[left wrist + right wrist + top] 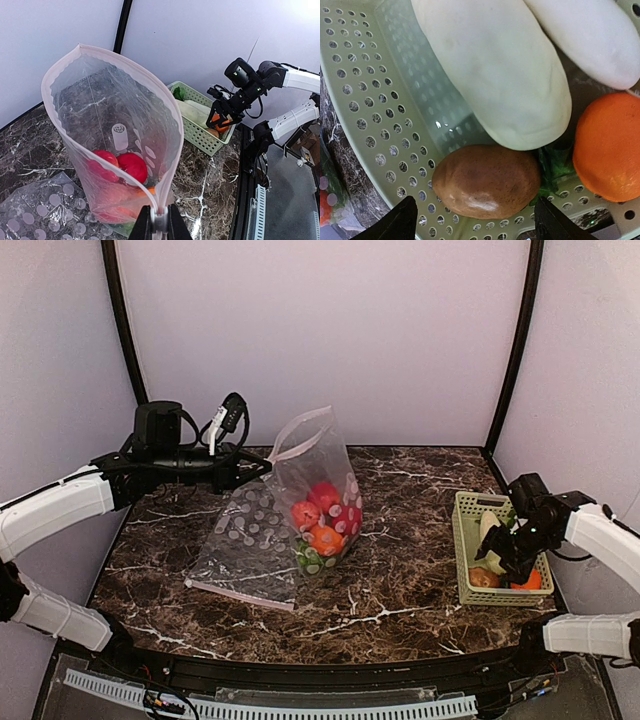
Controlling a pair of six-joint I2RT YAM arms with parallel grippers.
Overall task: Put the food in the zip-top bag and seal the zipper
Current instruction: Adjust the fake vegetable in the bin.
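My left gripper [262,468] [160,222] is shut on the mouth edge of the clear dotted zip-top bag [312,475] [115,100] and holds it upright and open. The pinkish zipper [60,70] gapes. Inside lie red apples [322,496] [132,166], an orange piece [326,540] and a green vegetable [308,560]. My right gripper [497,558] [476,222] is open inside the pale green basket [463,540] [365,100], its fingers on either side of the brown potato [487,180], not touching it. Two white radishes [495,65], an orange [607,145] and leafy greens [552,167] lie beside it.
A second dotted bag [245,550] [35,210] lies flat on the marble table [400,590], left of the upright bag. The basket [197,135] stands at the table's right edge. Pale walls close in the back and sides.
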